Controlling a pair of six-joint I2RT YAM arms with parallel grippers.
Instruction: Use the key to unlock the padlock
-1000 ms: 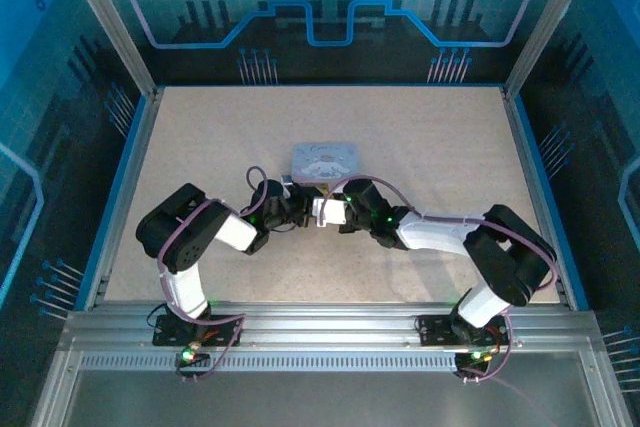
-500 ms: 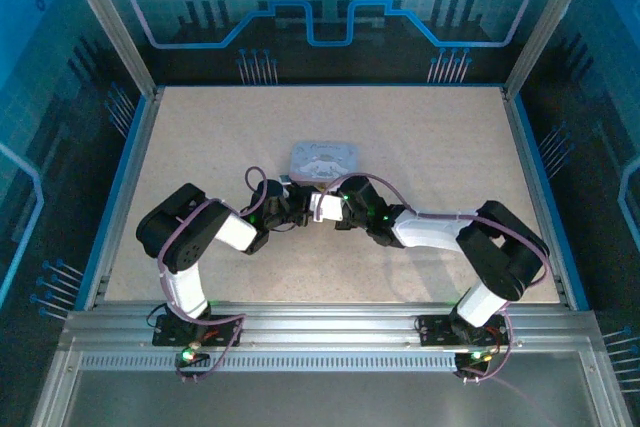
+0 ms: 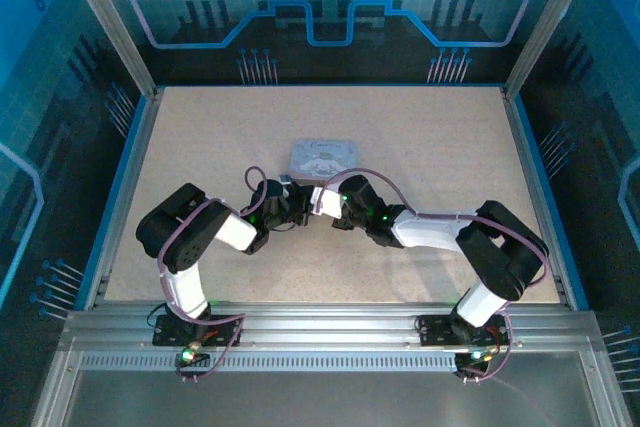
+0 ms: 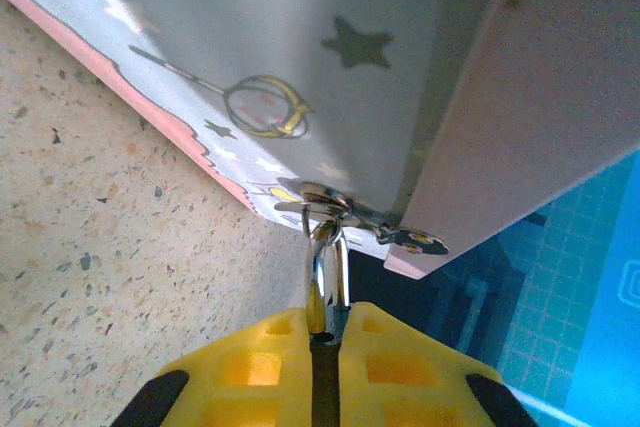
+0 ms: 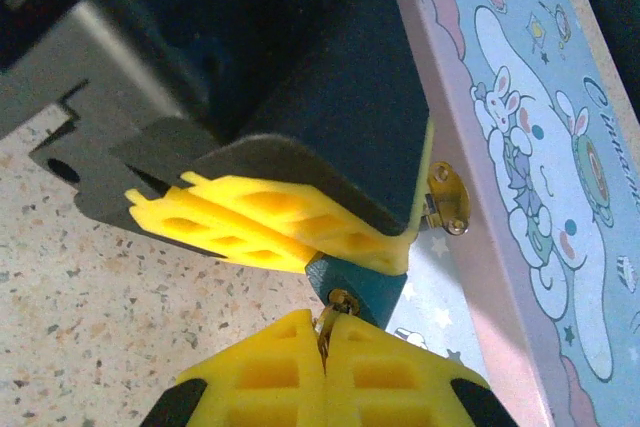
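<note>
Dark grey-teal metal: padlock (image 5: 358, 280) body, tiny, seen in the right wrist view wedged between the yellow pads (image 5: 262, 223) of the left gripper (image 4: 325, 339). Hangs at the front edge of the tin box (image 5: 520, 197), just below its hasp (image 4: 330, 202), near the table's (image 4: 100, 247) middle. Left pads pressed together on the lock. Thin silver shackle (image 4: 328, 269) rises from between them and passes through the hasp ring.

Right gripper (image 5: 325, 352) in front of the lock, slanting down to it, fingers pressed flat together, pinching a small brass piece, taken to be the key (image 5: 338, 304). Its tip meets the keyhole end of the lock body; cannot tell whether seated in the keyway or only touching.

Progress, judged: lock steadied, key brought to the keyhole. Left to do: full insertion if not already in, the turn, the shackle popping free. Shackle looks shut, not yet released.

Writing: cursive word along the lid's right margin, beginning "Cinnam", cut off by the frame edge. White long-eared cartoon figures, stars and a ringed planet printed on the tin. No brand legible on lock or key.
</note>
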